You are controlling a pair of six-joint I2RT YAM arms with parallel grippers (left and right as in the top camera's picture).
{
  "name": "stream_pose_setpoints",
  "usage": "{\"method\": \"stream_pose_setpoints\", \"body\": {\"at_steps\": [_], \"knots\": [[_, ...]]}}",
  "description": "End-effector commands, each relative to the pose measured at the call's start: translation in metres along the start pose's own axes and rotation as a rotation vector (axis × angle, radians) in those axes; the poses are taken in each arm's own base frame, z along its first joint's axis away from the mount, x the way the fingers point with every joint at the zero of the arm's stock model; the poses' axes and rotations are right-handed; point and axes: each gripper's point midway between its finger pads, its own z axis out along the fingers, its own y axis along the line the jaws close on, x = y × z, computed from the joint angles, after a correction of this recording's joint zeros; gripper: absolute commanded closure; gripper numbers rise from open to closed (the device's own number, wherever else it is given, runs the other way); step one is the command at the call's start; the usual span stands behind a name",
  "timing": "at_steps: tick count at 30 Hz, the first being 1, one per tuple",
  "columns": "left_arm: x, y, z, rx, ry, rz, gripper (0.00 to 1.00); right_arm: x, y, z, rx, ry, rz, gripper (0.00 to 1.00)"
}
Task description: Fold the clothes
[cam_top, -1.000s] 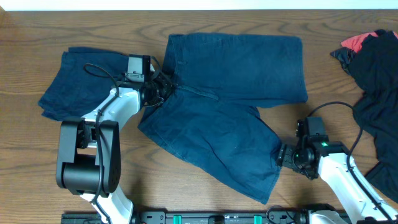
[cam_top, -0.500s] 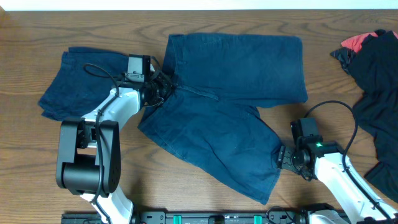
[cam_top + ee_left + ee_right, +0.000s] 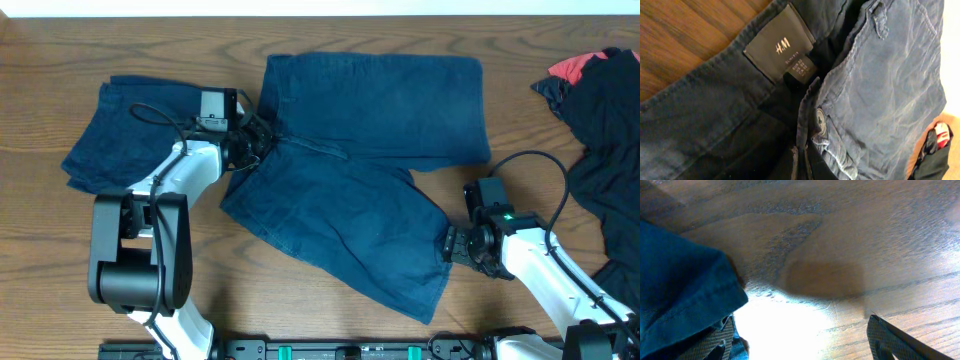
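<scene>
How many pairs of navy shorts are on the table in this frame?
2. The spread pair lies mid-table; the folded pair sits at the left end. The black-and-red heap at the right edge could hide more.

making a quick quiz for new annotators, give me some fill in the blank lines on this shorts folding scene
1. The label sewn inside the spread shorts reads ___.
2. In the overhead view, the folded bundle lies to the ___ of the spread shorts.
3. The right gripper sits at a leg hem of those shorts with its jaws ___.
4. The dark pile shows a patch of ___ fabric.
Missing words: H&M; left; open; red.
</scene>
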Motion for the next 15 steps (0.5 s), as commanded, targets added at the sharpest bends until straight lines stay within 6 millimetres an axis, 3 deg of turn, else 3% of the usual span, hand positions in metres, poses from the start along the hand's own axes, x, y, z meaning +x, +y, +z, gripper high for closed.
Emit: {"method": "stream_pose_setpoints", "body": {"at_steps": [1,15], "knots": [[-0.02,0.003,-0.007,0.003,-0.04,-0.006,0.94,0.006,-0.011,0.011,0.074,0.014,0.003,0.16],[-0.061,0.018,-0.042,0.017,-0.135,-0.019,0.94,0.006,-0.011,0.011,0.074,0.015,0.003,0.16]]}}
